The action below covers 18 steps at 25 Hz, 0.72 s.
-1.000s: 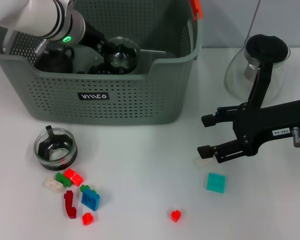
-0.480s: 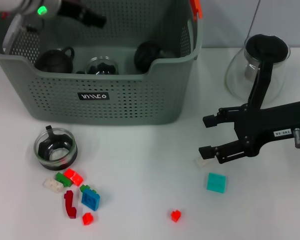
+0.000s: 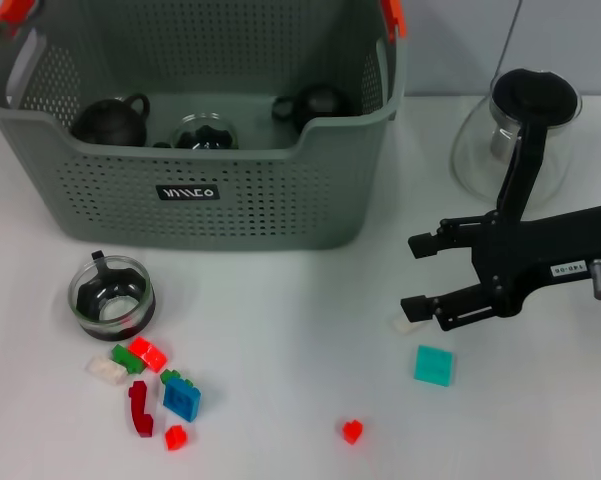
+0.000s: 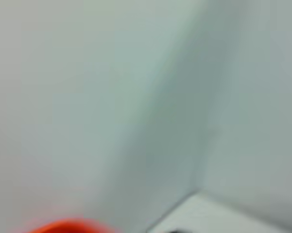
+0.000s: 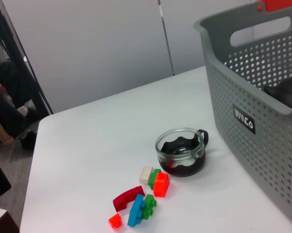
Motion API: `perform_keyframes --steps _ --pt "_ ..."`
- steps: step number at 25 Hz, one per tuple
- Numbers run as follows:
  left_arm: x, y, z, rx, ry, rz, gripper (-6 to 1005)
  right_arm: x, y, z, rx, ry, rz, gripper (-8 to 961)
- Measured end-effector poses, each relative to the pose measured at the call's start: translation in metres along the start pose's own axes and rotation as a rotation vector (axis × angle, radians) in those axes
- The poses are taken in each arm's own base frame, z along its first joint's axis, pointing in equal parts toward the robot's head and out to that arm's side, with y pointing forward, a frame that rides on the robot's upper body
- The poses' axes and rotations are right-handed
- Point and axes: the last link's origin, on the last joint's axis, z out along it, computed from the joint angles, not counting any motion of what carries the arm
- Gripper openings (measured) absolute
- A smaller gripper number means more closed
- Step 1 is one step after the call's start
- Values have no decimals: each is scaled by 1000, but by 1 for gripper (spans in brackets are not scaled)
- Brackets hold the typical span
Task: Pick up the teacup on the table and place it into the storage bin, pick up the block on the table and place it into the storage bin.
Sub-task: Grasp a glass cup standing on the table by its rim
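The grey-green storage bin point(image 3: 230, 205) stands at the back left; inside lie two dark cups and a glass one. A glass teacup point(image 3: 112, 295) with a dark base sits on the table in front of the bin, also seen as the teacup point(image 5: 180, 153) beside the storage bin point(image 5: 255, 104). Loose blocks lie below it: a red block point(image 3: 148, 353), a blue block point(image 3: 181, 400) and others. A teal block point(image 3: 434, 365) and a small white block point(image 3: 408, 324) lie by my right gripper point(image 3: 420, 273), which is open and holds nothing. My left gripper is out of view.
A glass carafe with a black lid point(image 3: 520, 125) stands at the back right, behind my right arm. A small red block point(image 3: 352, 431) lies alone near the front edge. Colourful blocks point(image 5: 141, 199) cluster near the teacup.
My left arm has risen out of the bin and left the view, leaving a dark cup lying in the bin's right part. My right gripper has hardly moved.
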Motion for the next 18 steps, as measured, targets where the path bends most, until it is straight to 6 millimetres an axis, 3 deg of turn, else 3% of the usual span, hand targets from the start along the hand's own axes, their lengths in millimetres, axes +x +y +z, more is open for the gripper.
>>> perform_keyframes --steps 4,7,18 --pt "-17 32 -37 -198 106 119 832 2 0 0 0 7 2 916" --pt "-39 43 -51 -240 95 177 831 2 0 1 2 7 3 916" --pt "-130 56 -82 -255 -114 319 822 3 5 12 -23 -6 22 915"
